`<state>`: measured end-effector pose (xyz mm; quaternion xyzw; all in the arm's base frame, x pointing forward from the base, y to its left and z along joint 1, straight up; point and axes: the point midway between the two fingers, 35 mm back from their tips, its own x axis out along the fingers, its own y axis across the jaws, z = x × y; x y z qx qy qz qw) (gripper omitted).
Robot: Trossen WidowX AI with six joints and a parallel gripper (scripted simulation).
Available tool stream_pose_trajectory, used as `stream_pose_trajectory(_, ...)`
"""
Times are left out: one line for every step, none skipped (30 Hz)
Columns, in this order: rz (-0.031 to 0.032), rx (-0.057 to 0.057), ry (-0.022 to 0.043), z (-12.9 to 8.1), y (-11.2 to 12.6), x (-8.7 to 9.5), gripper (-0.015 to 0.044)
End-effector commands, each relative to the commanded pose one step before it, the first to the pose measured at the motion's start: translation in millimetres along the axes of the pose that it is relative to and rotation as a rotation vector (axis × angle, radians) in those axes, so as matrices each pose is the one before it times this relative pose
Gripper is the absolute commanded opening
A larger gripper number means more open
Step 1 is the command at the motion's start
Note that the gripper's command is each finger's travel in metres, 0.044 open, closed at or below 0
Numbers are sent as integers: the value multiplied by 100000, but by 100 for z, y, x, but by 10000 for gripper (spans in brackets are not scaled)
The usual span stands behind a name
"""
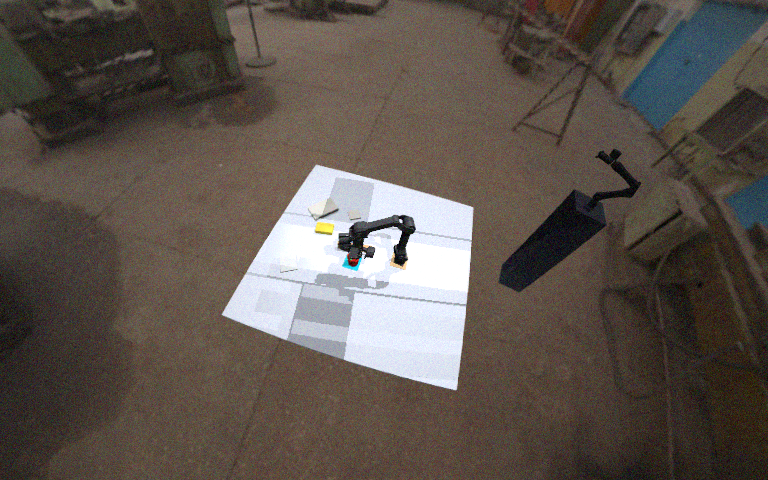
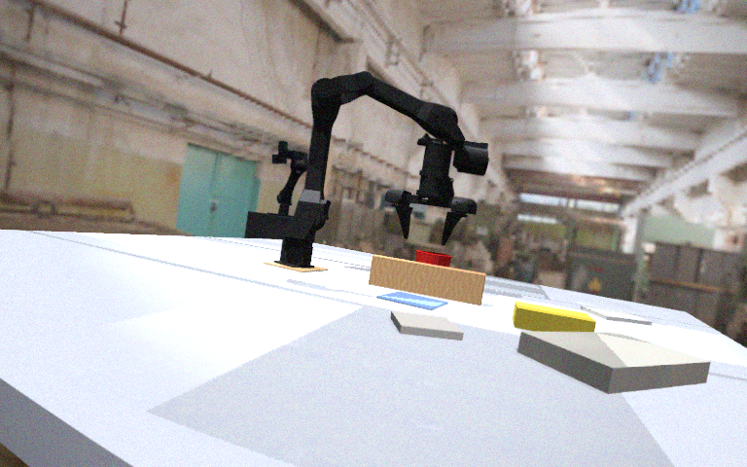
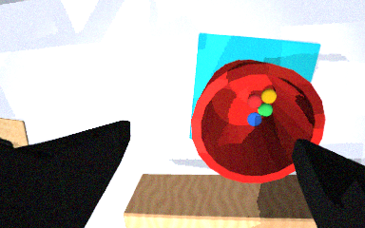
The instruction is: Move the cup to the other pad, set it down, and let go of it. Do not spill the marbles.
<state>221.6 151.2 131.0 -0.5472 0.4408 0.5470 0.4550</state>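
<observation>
Tool [image 2: 428,227] spread wide, gripping nothing, hanging just above the red cup [image 3: 257,124]; cup upright on the cyan pad [image 3: 285,52], behind the wooden block [image 2: 426,277]; marbles [image 3: 260,108] all inside; best lifted straight up, clear of the rim, no sideways brush against it.

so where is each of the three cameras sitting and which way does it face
Top: high overhead, looking down at the white table; whole black arm shows.
Exterior: low at table level, facing the arm side-on past a tan wooden block; open gripper shows.
Wrist: on the gripper, looking down; both fingers show.
All share the red cup; top and wrist, its cyan square pad.
</observation>
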Motion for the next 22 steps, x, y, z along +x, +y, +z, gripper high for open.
stream_pose_trajectory(-382, 104, -65, 62, -155, -977, 440)
stream_pose_trajectory(-20, 28, 11, 9, -15, -311, 440)
stream_pose_trajectory(-20, 28, 11, 8, -14, -311, 440)
stream_pose_trajectory(-20, 28, 11, 8, -13, -311, 440)
stream_pose_trajectory(-19, 26, 11, 7, -11, -291, 440)
stream_pose_trajectory(-19, 26, 11, 6, -10, -289, 440)
stream_pose_trajectory(-18, 26, 11, 6, -9, -289, 440)
stream_pose_trajectory(-18, 26, 11, 6, -8, -289, 440)
stream_pose_trajectory(-18, 26, 11, 6, -7, -289, 440)
stream_pose_trajectory(-18, 26, 11, 5, -5, -289, 440)
stream_pose_trajectory(-18, 26, 11, 5, -3, -289, 440)
stream_pose_trajectory(-18, 26, 11, 4, 0, -289, 440)
stream_pose_trajectory(-17, 26, 11, 5, 1, -288, 440)
stream_pose_trajectory(-17, 26, 11, 4, 4, -288, 440)
stream_pose_trajectory(-17, 26, 11, 6, 5, -287, 440)
stream_pose_trajectory(-17, 26, 11, 4, 8, -287, 440)
stream_pose_trajectory(-16, 26, 10, 9, 12, -286, 440)
stream_pose_trajectory(-13, 21, 9, 6, 12, -235, 440)
stream_pose_trajectory(-7, 13, 4, 15, 14, -142, 440)
stream_pose_trajectory(-2, 3, 0, 13, 4, -35, 440)
stream_pose_trajectory(-1, 1, -1, 22, -7, -12, 440)
stream_pose_trajectory(-226, -580, -516, 0, 1, 383, 440)
